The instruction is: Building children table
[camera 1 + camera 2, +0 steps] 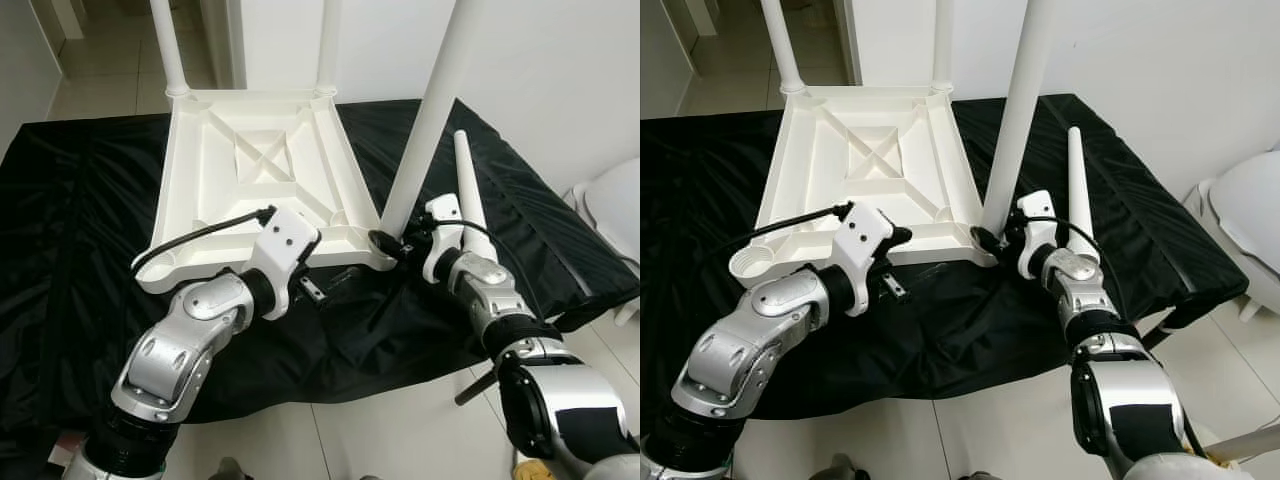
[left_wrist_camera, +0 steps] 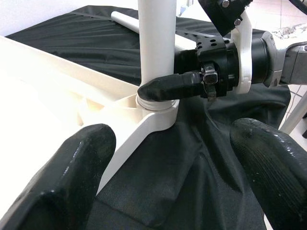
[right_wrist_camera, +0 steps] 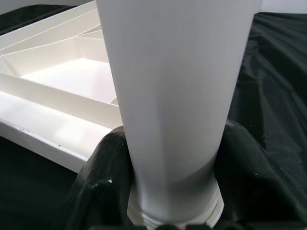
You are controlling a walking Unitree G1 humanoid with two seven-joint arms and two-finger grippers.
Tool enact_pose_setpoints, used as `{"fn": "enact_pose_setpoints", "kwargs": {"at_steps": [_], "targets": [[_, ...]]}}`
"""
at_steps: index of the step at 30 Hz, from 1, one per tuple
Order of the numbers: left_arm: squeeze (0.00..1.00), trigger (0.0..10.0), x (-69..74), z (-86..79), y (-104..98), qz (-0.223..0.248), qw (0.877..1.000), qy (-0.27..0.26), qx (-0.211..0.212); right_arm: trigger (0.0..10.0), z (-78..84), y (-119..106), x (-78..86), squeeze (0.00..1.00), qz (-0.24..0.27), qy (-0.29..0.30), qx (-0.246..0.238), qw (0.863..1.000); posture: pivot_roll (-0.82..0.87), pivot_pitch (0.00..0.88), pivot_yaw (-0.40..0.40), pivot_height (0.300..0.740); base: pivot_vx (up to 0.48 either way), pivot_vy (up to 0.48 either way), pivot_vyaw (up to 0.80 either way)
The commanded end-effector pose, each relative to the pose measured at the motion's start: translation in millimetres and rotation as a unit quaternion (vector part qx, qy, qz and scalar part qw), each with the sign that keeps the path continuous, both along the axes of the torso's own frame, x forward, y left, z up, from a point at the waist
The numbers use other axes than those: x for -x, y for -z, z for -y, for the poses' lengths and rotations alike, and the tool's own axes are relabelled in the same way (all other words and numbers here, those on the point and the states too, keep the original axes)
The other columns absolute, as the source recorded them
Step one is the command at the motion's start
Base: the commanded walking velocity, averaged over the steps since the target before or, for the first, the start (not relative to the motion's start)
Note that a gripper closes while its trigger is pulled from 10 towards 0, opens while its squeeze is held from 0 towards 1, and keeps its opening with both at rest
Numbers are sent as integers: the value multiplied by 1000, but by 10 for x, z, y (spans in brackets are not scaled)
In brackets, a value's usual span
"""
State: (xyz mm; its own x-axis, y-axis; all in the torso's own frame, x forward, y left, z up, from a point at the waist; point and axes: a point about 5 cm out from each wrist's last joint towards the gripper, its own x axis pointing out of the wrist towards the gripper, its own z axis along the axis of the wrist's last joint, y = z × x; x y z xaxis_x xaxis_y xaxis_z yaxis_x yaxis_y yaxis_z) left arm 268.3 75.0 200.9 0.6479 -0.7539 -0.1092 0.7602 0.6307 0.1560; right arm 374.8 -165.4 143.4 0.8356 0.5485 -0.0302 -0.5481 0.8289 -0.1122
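A black cloth (image 1: pixel 70 250) covers the low surface, pale tiled floor (image 1: pixel 390 440) below, white wall (image 1: pixel 560 80) behind.

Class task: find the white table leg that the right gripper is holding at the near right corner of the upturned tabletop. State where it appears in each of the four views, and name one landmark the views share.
Left eye view: the leg rises right of centre.
Right eye view: leg just right of centre.
Left wrist view: leg at top centre, a black finger of the right gripper across its base.
Right wrist view: leg close up, centre.
Shared landmark: the white tabletop with its corner socket.
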Motion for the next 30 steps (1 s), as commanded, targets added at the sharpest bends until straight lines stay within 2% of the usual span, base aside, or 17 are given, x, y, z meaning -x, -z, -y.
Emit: {"fn": "enact_pose_setpoints", "kwargs": {"at_steps": [1,7,9,11,13,18,20,22,23,24,29,30], "targets": [[0,10000,-5,-18,5,-1,1000,-13,-3,0,-48,28,19,0,9,12,-8,1000,-1,34,-39,740,0,0,0],[0,10000,-2,-24,4,-3,1000,-12,-3,0,-108,55,20,0,8,50,-31,998,0,44,-31,740,0,0,0],[0,10000,-2,-33,0,-3,1000,-13,-4,0,-130,74,9,0,4,93,-44,995,2,49,-31,740,0,0,0],[0,10000,-1,-36,-1,-3,1000,-13,-4,0,-140,79,8,0,5,107,-46,993,2,49,-31,740,0,0,0],[0,10000,3,-36,3,-4,1000,-14,-4,0,-220,73,11,0,11,162,-70,984,2,51,-30,740,0,0,0],[0,10000,5,-29,4,-5,1000,-14,-3,0,-274,68,17,0,15,188,-73,979,-1,53,-31,740,0,0,0],[0,10000,2,-25,5,-5,1000,-14,-2,0,-297,104,19,0,6,230,-76,970,-7,54,-30,740,0,0,0],[0,10000,2,-25,5,-5,1000,-14,-2,0,-297,104,19,0,6,230,-76,970,-7,54,-30,740,0,0,0],[0,10000,-5,-17,4,-5,1000,-13,-1,0,-345,140,31,0,-1,272,-81,959,-15,50,-27,740,0,0,0],[0,10000,-11,-11,2,-5,1000,-12,0,0,-403,161,45,0,-4,289,-81,954,-16,49,-27,740,0,0,0],[0,10000,-19,2,-4,-4,1000,-9,0,0,-511,201,76,0,-13,320,-84,944,-18,47,-27,740,0,0,0],[0,10000,-22,4,-5,-3,1000,-9,0,0,-575,202,85,0,-15,320,-88,943,-19,46,-25,740,0,0,0]]}}
